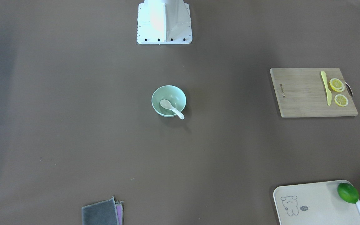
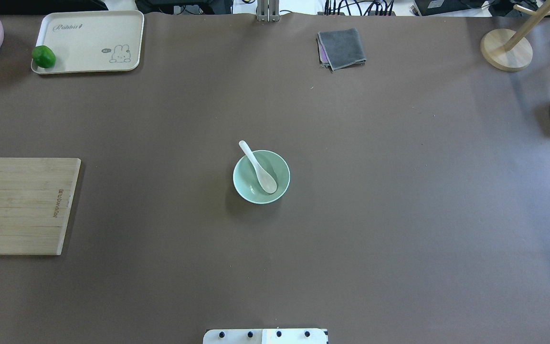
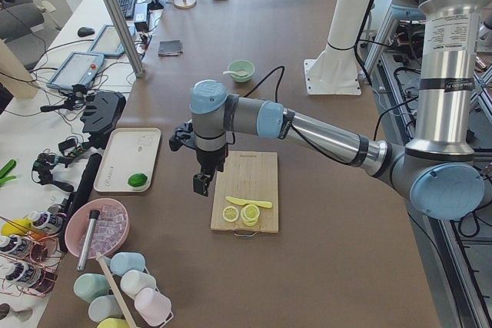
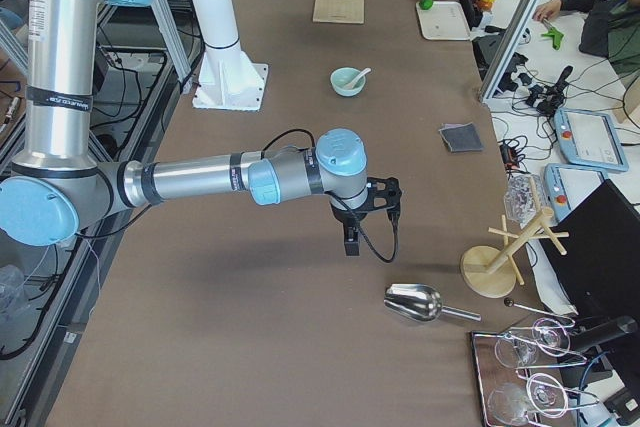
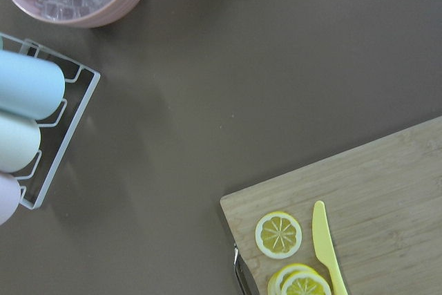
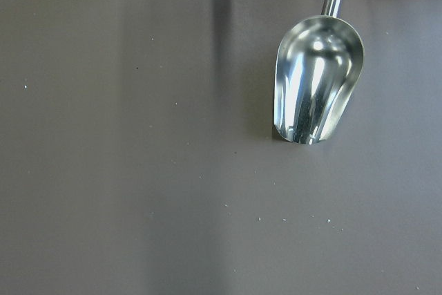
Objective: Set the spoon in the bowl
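The pale mint-green bowl (image 1: 158, 95) stands upright at the middle of the table, also in the overhead view (image 2: 246, 185). The white spoon (image 1: 171, 108) lies in it, scoop on the bowl's floor and handle resting over the rim (image 2: 258, 166). My left gripper (image 3: 201, 182) hangs over the table by the cutting board, far from the bowl. My right gripper (image 4: 351, 244) hangs near the metal scoop, also far from it. Both show only in the side views; the left one is open, but I cannot tell whether the right one is open or shut.
A wooden cutting board (image 1: 305, 93) holds a yellow knife (image 1: 326, 88) and lemon slices (image 1: 336, 84). A cream tray (image 1: 317, 203) carries a lime (image 1: 347, 192). A grey cloth (image 1: 100, 213), a metal scoop (image 6: 318, 88) and a wooden stand (image 2: 506, 48) lie at the edges.
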